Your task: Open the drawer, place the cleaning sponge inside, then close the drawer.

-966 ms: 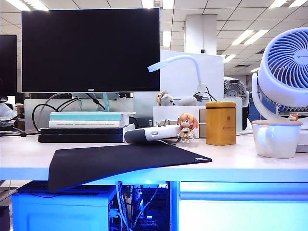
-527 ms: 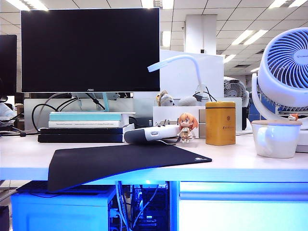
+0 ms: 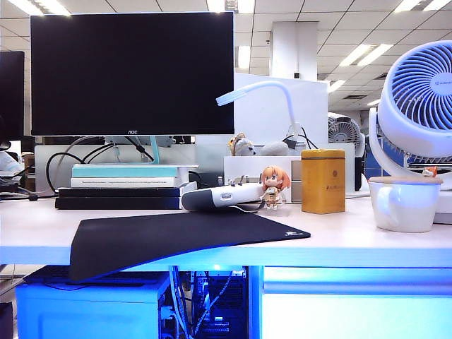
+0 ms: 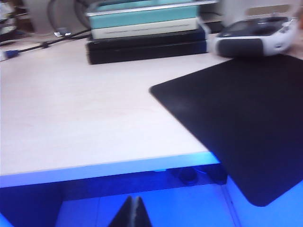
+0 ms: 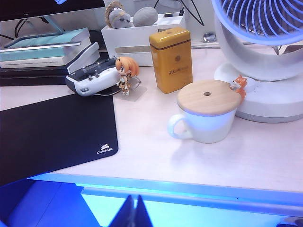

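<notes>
Both hands are hovering well above the near edge of the pale wooden table (image 5: 156, 156), fingers pressed together and gripping nothing: the left hand (image 4: 132, 213) is pointing at the blue-lit space under the table edge, while the right hand (image 5: 133, 212) is hanging well above the wide, flat, pale-blue-tinted white drawer front (image 3: 357, 314), which is sitting closed beneath the table's right half. No handle is showing on it, so the likeliest purchase appears to be the lip along its top edge; a shallow drawer like this should be sliding lightly, though a smooth panel may be slipping under pinched fingers.

Beyond them, the black rectangular mouse mat (image 5: 52, 135) is overhanging the table edge. Further back, a white ceramic mug with a round wooden lid (image 5: 204, 118) is standing near a tall golden-yellow tin canister (image 5: 171, 59), with a small orange-haired figurine (image 5: 124, 74) just beside a grey-and-white handheld controller (image 5: 87, 78).

No yellow cleaning sponge is showing in any view, so its place cannot be told. Judging by its kind, it should be soft and light, best pinched across its short sides.
</notes>
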Robot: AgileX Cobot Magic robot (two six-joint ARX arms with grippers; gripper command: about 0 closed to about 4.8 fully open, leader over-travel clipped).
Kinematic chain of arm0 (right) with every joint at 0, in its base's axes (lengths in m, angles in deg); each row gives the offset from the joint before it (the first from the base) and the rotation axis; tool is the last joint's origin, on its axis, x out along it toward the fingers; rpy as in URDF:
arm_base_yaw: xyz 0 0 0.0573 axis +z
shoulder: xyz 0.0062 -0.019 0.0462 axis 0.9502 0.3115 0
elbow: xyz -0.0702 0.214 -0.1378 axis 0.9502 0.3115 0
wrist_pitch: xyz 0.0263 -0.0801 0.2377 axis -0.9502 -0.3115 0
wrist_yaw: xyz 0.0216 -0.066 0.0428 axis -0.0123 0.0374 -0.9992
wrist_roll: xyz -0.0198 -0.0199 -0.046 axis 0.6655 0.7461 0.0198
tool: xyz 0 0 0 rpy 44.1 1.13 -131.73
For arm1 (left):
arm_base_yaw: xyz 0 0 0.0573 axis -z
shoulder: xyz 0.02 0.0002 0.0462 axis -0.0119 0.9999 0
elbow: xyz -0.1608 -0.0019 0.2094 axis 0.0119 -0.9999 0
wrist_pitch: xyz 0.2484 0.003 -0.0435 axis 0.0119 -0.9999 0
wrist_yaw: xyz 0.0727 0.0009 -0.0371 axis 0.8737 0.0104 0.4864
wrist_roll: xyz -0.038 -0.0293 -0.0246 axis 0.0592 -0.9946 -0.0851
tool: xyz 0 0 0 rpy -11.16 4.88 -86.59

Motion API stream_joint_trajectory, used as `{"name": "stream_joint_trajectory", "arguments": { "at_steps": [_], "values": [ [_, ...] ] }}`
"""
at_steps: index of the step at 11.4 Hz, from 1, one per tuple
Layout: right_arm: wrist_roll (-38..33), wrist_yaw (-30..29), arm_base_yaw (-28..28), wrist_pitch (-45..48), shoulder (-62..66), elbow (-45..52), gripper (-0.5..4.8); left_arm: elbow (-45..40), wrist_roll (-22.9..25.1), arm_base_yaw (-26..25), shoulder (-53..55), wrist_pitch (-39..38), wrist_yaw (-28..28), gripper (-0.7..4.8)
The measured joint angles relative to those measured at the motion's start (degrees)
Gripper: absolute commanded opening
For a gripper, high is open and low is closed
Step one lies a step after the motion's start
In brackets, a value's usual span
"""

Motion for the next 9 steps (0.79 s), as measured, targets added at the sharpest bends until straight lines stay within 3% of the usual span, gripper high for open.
{"name": "stream_joint_trajectory", "arguments": {
  "at_steps": [7,9],
  "values": [
    [0.0,0.0,0.0,0.0,0.0,0.0,-0.05,0.0,0.0,-0.1,0.0,0.0,0.0,-0.05],
    [3.0,9.4,-0.7,4.6,0.0,1.7,-0.05,0.0,0.0,-0.1,0.0,0.0,0.0,-0.05]
  ]
}}
